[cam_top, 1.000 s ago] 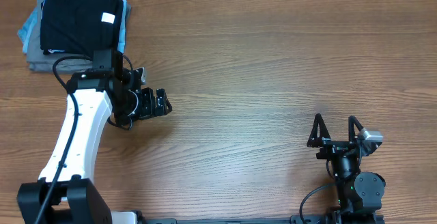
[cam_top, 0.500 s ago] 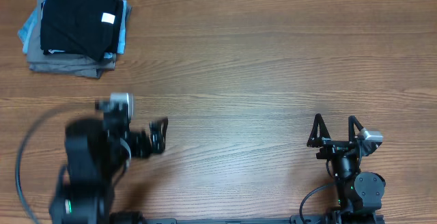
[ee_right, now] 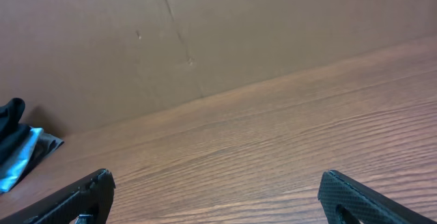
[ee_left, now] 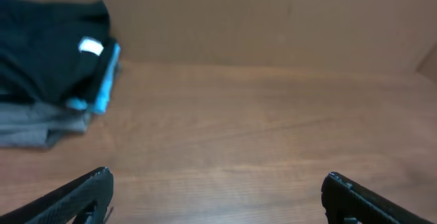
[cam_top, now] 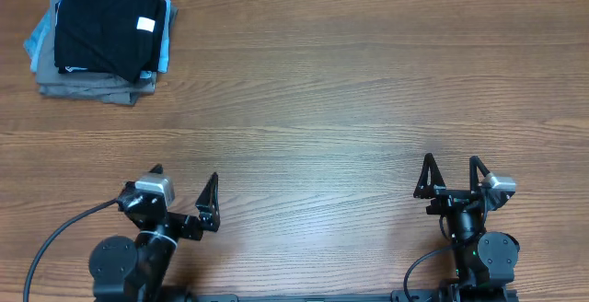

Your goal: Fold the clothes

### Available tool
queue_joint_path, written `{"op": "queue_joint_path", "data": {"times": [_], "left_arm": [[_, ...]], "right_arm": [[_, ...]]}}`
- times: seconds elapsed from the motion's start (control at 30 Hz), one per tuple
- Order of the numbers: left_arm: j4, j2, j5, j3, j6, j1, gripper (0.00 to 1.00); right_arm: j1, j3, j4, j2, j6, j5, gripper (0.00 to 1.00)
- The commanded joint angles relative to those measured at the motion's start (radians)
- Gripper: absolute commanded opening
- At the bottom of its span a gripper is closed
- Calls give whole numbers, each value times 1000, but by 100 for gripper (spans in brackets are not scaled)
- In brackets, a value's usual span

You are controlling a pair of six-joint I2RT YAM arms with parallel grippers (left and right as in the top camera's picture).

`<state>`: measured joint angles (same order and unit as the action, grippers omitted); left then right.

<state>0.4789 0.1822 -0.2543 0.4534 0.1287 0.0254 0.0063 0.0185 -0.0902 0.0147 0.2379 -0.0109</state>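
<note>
The plain black short-sleeved T-shirt of soft fabric (cam_top: 101, 21) lies folded into a compact rectangle in the far left corner of the brown wood-grain table (cam_top: 350, 90). Its small white neck tag (cam_top: 144, 24) faces up. It sits on top of a pile, with the light blue folded garment (cam_top: 164, 46) peeking out beneath it and the grey folded garments (cam_top: 87, 88) at the bottom. This looks like a deliberate stack of finished items kept off the working area. Both arms sit tucked at the near edge, probably parked because the fold appears complete and nothing is left to handle. The left gripper (cam_top: 184, 173) rests near the near left corner with its jaws spread wide and nothing between them; in the left wrist view the two dark fingers stand far apart, framing bare wood, with the pile off to the upper left. The right gripper (cam_top: 450, 160), toward the near right corner, is likewise splayed wide and empty, looking out over bare table. A second ago the left arm was stretched out toward the far left corner, its gripper just beside the pile. Half a second ago it was a blur in mid-retreat, and now it has folded back to its base. The right arm and the pile have not shifted.
</note>
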Motion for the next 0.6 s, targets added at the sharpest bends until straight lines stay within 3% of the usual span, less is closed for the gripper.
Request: {"op": "queue_joint_path", "data": {"times": [0.0,0.33,0.57], "left_arm": [[-86,-54,33,-107,8,-8,100],[-484,-171,108,-377,66,-8,100],[-547,-179,231,-449,66,-6,100]], "right_arm": [[-7,-11,6,-12,-3,2,100],[-6,-11,6,-12,-3,2,100],[-7,-10,6,-12,-3,2,100]]}}
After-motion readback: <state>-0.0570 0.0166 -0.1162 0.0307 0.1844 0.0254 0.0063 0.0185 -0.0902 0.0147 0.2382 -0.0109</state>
